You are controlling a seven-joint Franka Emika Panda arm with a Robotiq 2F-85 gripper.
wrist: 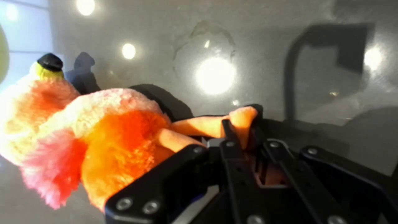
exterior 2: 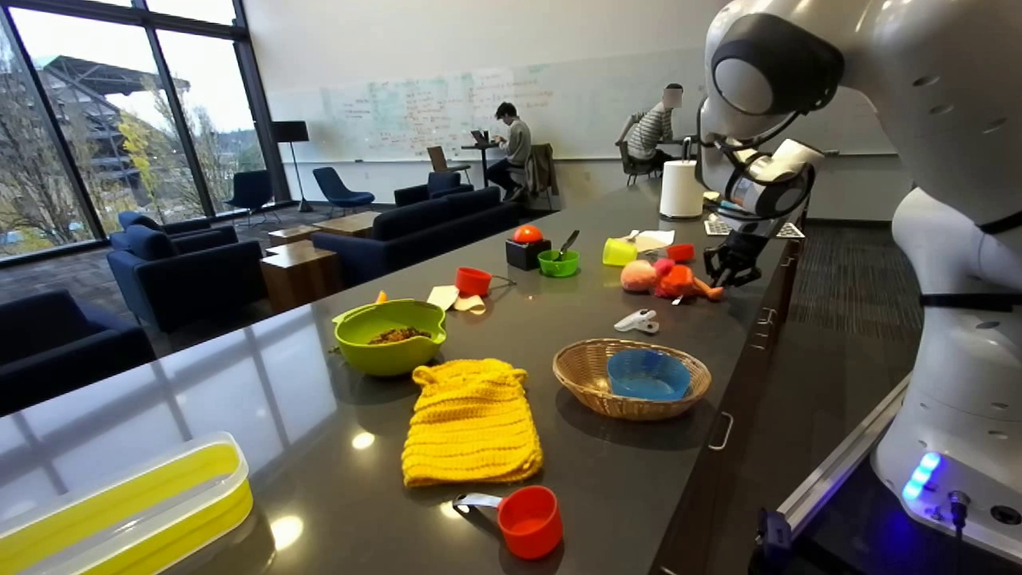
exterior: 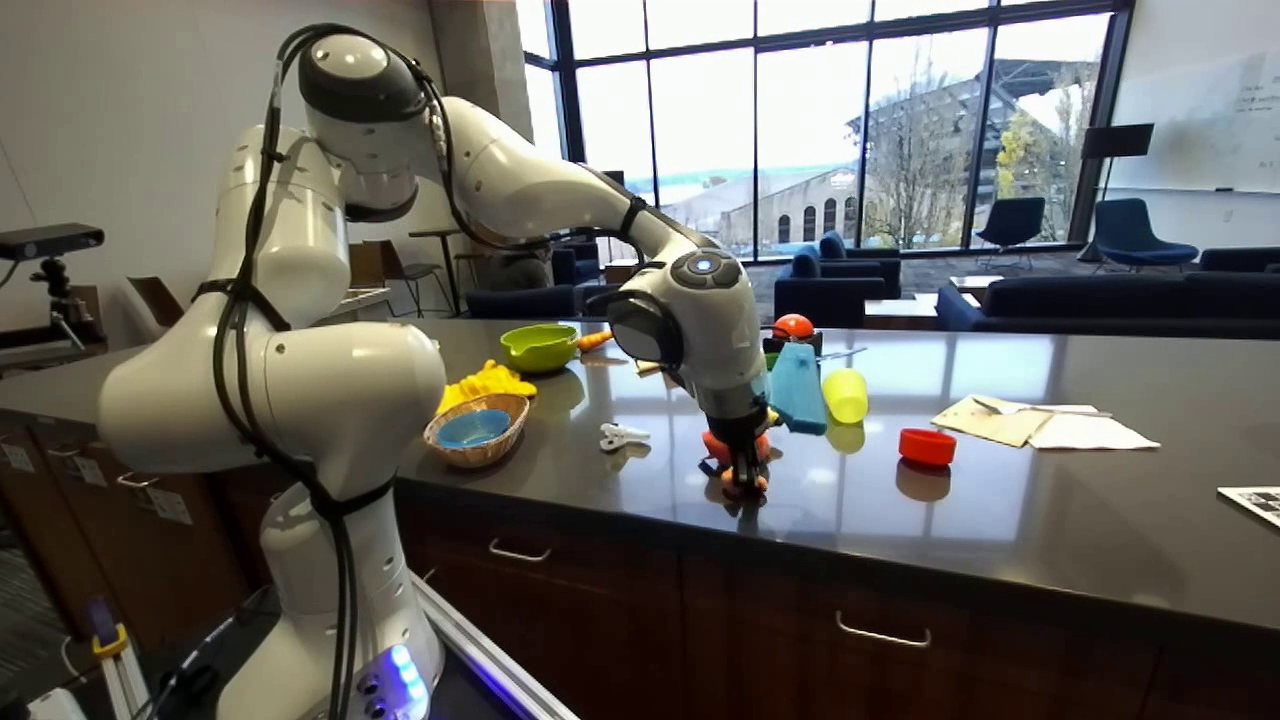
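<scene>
A plush flamingo lies on its side on the dark counter, with an orange and pink body, long orange legs and a black-tipped yellow beak. It shows in the wrist view (wrist: pixel 118 133) and in both exterior views (exterior: pixel 716 446) (exterior 2: pixel 672 279). My gripper (wrist: pixel 242 129) points down at the counter near its front edge, and it also shows in both exterior views (exterior: pixel 745 478) (exterior 2: pixel 722 275). Its fingers are closed around the flamingo's foot, one on each side. The second leg runs behind the left finger, and its end is hidden. The body rests on the counter.
A white clip (exterior 2: pixel 637 321), a wicker basket (exterior 2: pixel 581 385) with a blue bowl (exterior 2: pixel 648 375) and a yellow knitted cloth (exterior 2: pixel 475 423) are on the counter. A yellow cup (exterior: pixel 845 396), a blue block-like thing (exterior: pixel 797 390) and a red cup (exterior: pixel 927 447) are near the flamingo.
</scene>
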